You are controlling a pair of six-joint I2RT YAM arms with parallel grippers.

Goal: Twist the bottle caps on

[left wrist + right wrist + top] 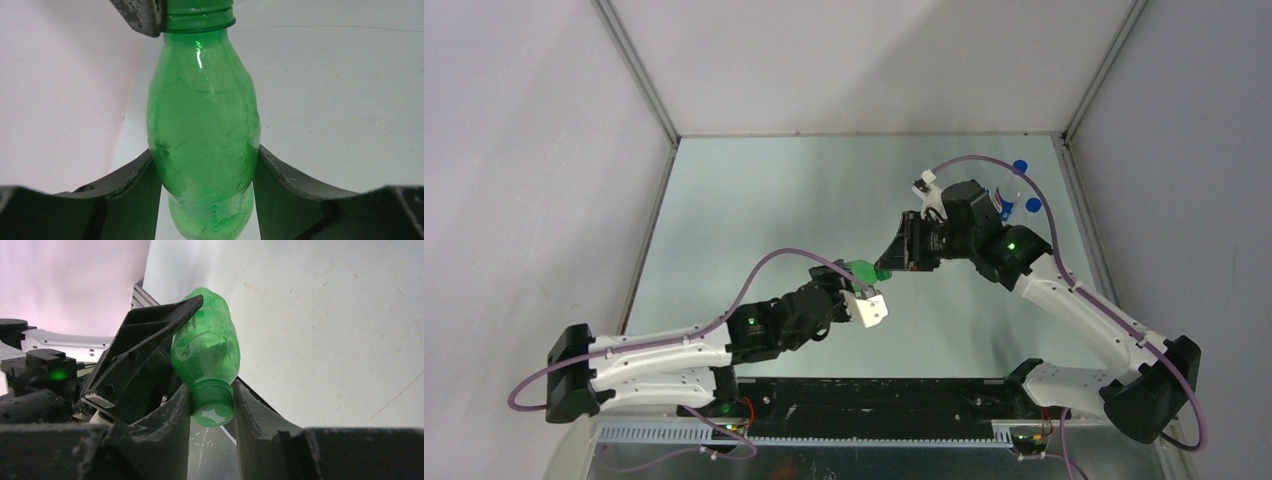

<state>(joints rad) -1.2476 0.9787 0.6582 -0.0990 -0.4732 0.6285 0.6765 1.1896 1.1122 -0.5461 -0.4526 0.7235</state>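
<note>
Broadly, the pale table carries little: only some blue-capped bottles at its far right edge, one with a red-and-blue label too small to read. Near the middle the two arms meet over the green bottle, which seems to be held clear of the surface. The left gripper is clamped around the bottle's lower body, one finger pressed against each side. The bottle's long axis runs from that grip straight toward the right arm, neck foremost, so the right gripper faces the mouth end-on. Its fingers are narrowed onto the green cap, touching it on both sides, and the cap sits on the neck in line with the bottle; how far it is threaded cannot be told. Turning the cap would therefore mean rolling the right wrist about this shared axis while the left holds firm. The cap's top bears a white starburst mark, with no readable writing
</note>
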